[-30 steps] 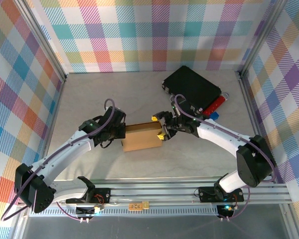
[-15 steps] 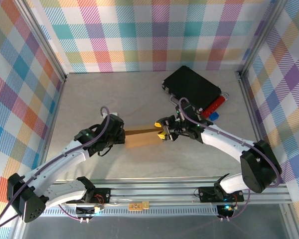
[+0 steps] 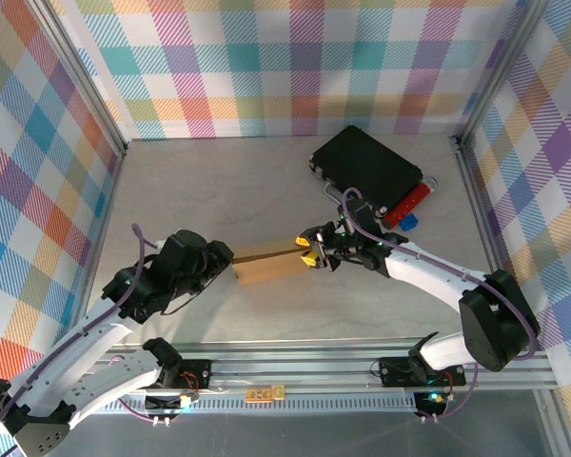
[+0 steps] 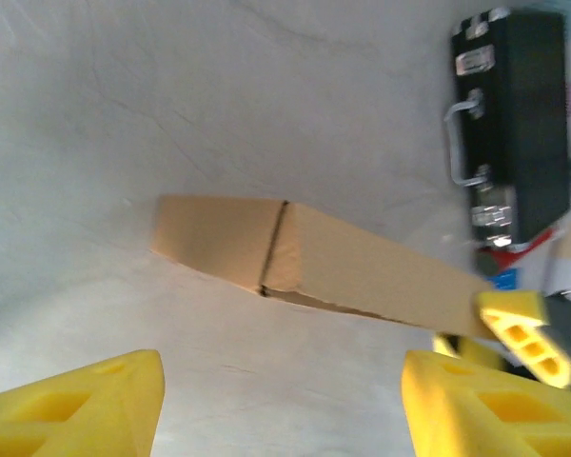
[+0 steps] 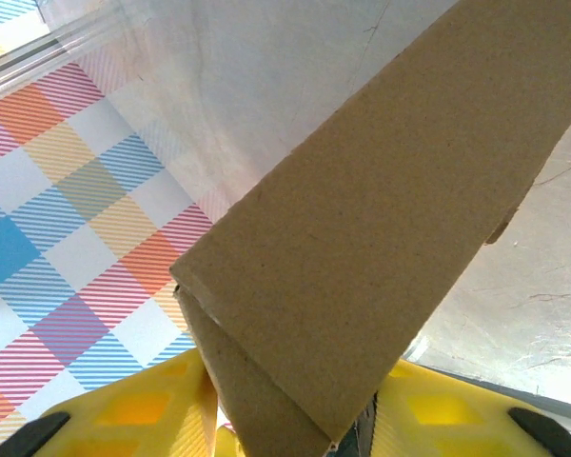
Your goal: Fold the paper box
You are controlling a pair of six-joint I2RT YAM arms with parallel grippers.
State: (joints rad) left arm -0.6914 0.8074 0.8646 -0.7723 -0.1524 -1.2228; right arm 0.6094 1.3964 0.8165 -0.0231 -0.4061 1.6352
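Beside the paper box (image 3: 266,266), left tool (image 4: 281,371) has let go.

Plain brown paper box (image 3: 266,266), black case (image 3: 366,169), pastel plaid walls (image 3: 266,67), pale grey table (image 3: 200,181), left gripper (image 4: 281,381) with yellow fingers (image 4: 86,405), red block (image 3: 409,202), blue block (image 3: 409,221).

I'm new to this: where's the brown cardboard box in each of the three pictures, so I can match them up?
Top external: paper box just left of centre, slightly low.
Left wrist: paper box mid-frame, slanting down to the right.
Right wrist: paper box a broad diagonal, bottom centre to top right.
Shared landmark: the right gripper, its yellow jaws pinching the box's end.
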